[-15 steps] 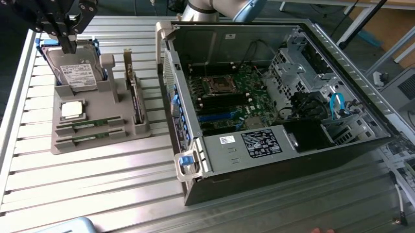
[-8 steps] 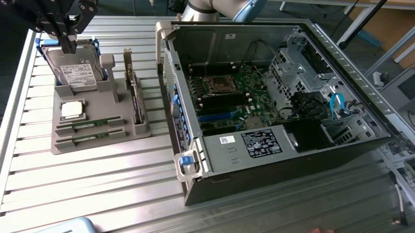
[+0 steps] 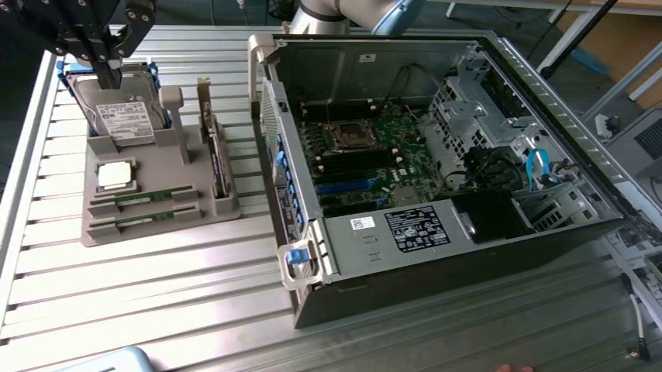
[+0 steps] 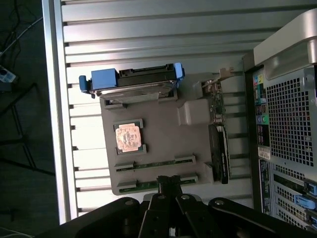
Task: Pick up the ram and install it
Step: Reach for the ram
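The bench (image 3: 155, 302) is ribbed bare metal, brushed, with a dull sheen. On it the tray (image 3: 155, 155) is matt grey plastic, smooth. The hard drive (image 3: 124, 116) has a bright metal top with a white paper label and sits in a glossy blue plastic caddy (image 4: 104, 79). The processor (image 3: 116, 175) has a shiny metal lid. Each ram (image 3: 145, 198) (image 3: 145, 220) is a green circuit-board stick with a satin finish. The computer case (image 3: 414, 298) is sheet metal: dark and smooth outside, bare grey inside, and perforated on its rear panel (image 4: 287, 124). Its latch (image 3: 298, 260) is blue plastic. The pincer (image 4: 168, 181) is matt black.
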`<move>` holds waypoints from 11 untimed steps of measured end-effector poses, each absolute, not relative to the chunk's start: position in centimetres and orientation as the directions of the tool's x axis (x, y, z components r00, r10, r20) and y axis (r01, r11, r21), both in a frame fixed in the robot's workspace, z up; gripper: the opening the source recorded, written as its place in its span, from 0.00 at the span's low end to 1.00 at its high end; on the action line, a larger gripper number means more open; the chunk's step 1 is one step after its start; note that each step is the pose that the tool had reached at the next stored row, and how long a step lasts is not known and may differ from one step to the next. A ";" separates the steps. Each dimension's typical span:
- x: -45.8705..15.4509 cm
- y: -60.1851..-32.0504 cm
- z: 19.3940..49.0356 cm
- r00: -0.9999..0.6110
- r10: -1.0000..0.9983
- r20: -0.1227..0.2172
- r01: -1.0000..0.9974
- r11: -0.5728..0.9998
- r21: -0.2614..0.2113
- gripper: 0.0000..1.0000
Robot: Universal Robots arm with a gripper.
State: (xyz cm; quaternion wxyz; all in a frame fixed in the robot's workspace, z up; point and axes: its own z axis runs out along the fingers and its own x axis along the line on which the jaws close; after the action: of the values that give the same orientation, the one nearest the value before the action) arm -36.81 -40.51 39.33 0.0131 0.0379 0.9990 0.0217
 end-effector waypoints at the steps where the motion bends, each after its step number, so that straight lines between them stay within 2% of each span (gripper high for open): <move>1: -36.8 -40.6 39.3 -0.997 0.076 -0.024 0.075 0.996 0.044 0.11; 11: -36.8 -41.8 39.3 -0.997 0.076 -0.024 0.075 0.996 0.044 0.11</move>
State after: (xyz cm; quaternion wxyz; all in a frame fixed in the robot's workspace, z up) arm -36.81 -41.81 39.33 0.0131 0.0379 0.9990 0.0217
